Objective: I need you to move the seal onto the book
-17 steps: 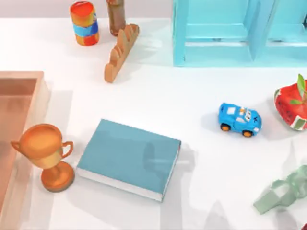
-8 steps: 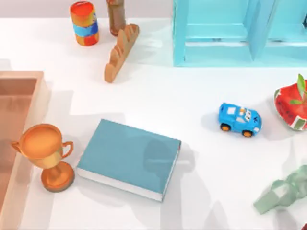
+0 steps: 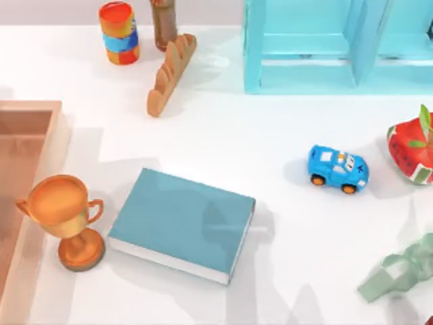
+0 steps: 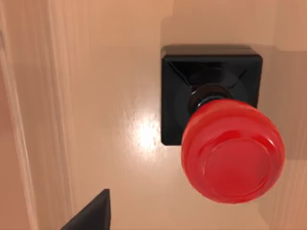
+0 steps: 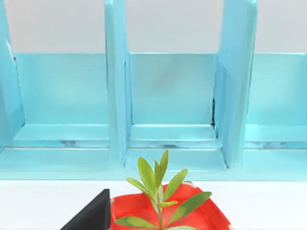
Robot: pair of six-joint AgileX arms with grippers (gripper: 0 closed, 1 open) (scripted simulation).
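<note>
The seal (image 4: 218, 136), a black square block with a glossy red round knob, stands upright on the floor of a tan wooden tray (image 4: 96, 96). My left gripper (image 4: 91, 215) hovers over it, close to the knob, and a dark corner of it shows. The book (image 3: 181, 223), teal-blue with white page edges, lies flat left of the table's middle, beside the tray (image 3: 27, 135) at the left edge. My right gripper (image 5: 91, 215) hangs near the red plant pot (image 5: 163, 211), facing the light-blue shelf (image 5: 168, 96).
A bronze trophy (image 3: 64, 217) stands between tray and book. A blue toy car (image 3: 337, 169) sits right of the middle, with a pale green object (image 3: 399, 271) at the front right. The shelf unit (image 3: 325, 47), a bread loaf (image 3: 169, 74), a can (image 3: 119, 32) and a bottle (image 3: 162, 24) line the back.
Faint shadows have shifted over the book and the table's left side. No object has moved.
</note>
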